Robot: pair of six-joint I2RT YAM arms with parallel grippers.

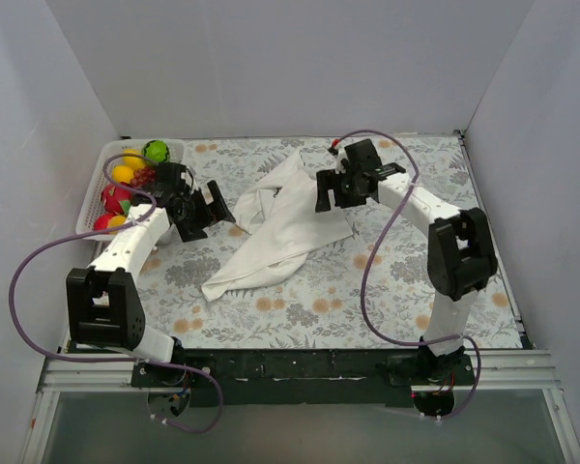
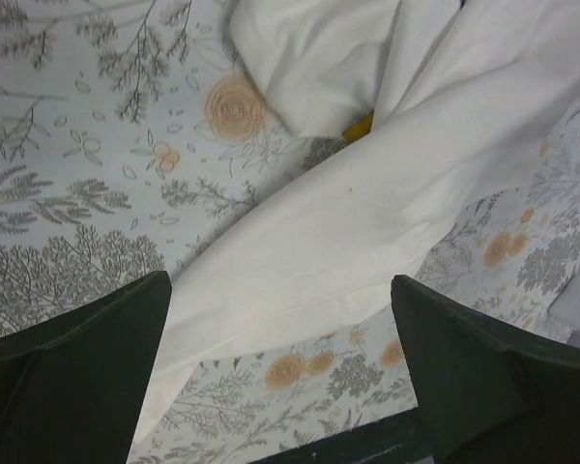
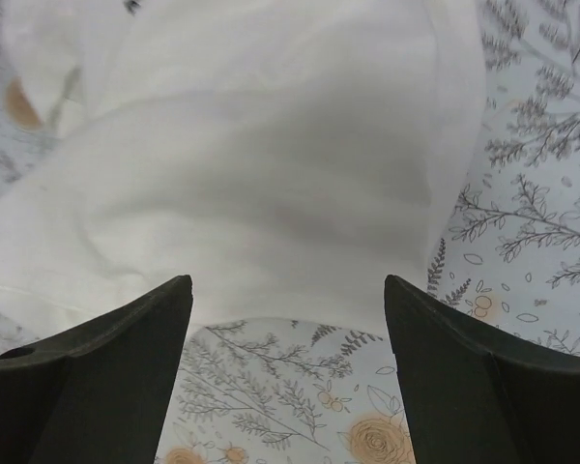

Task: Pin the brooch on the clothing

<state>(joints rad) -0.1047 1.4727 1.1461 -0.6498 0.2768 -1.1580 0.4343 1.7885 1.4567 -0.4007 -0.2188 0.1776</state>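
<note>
The brooch (image 2: 360,126) may be that yellowish glint between folds, upper centre of the left wrist view; the white T-shirt (image 1: 285,224) lies crumpled mid-frame on the floral tabletop (image 1: 300,319). Left fingers (image 2: 87,367) and right fingers (image 3: 97,367) both gape open, empty. Any tug on those bunched folds could bury the brooch.

1. One white T-shirt (image 1: 285,217), crumpled; I place everything else from it.
2. One floral cloth (image 1: 387,290), spread beneath the T-shirt.
3. One white basket (image 1: 87,208), well left of the T-shirt.
4. One green fruit (image 1: 156,150) in that basket; the yellow and red pieces are too crowded for me to count.
5. Two grippers of mine: left gripper (image 2: 280,280) beside the T-shirt's left edge, right gripper (image 3: 287,280) above its right side.
6. Two purple cables (image 1: 24,280), one on either side of the T-shirt.
</note>
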